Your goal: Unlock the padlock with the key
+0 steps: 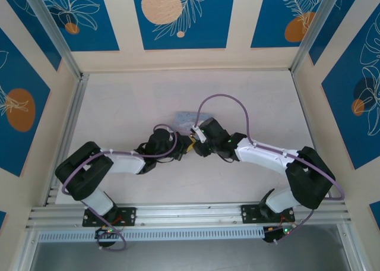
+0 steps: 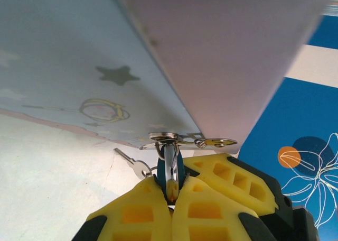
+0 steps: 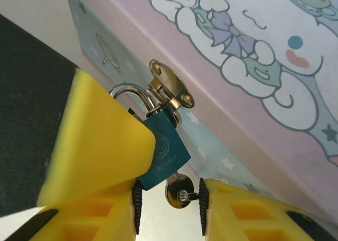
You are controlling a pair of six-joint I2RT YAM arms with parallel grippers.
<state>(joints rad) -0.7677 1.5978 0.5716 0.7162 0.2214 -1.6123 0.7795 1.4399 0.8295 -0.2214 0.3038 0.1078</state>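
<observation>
Zooming in on the padlock point(image 3: 163, 148): hanging by its silver shackle from the brass hasp point(image 3: 170, 87) on the front of the tin point(image 3: 253, 66), just under the lid's edge, and tilting with its keyhole end toward the right wrist camera. Being pinched by the left hand point(image 2: 172, 191), with yellow fingers point(image 3: 100, 140) pressing closed on the shackle from both sides.

Spotting the key point(image 3: 179, 191) sitting in the bottom of the lock, with its round head poking out. Lying right between the black pads point(image 3: 202, 209) of the right hand point(image 3: 169, 198), with the jaws standing partly apart around that head. Touching it on one side, or nearly so, and leaving a sliver of gap on the other, so not clamping it.

Catching a spare key point(image 2: 134, 166) in the left wrist view, dangling just beside the lock.

Pulling out now: seeing the tin resting near the middle of the pale desk point(image 1: 119, 104), showing a pinkish cartoon-bunny lid and a pale blue side dotted with stars. From above, watching the left arm point(image 1: 89, 170) and right arm point(image 1: 303, 176) bending inward and meeting just in front of the tin.
</observation>
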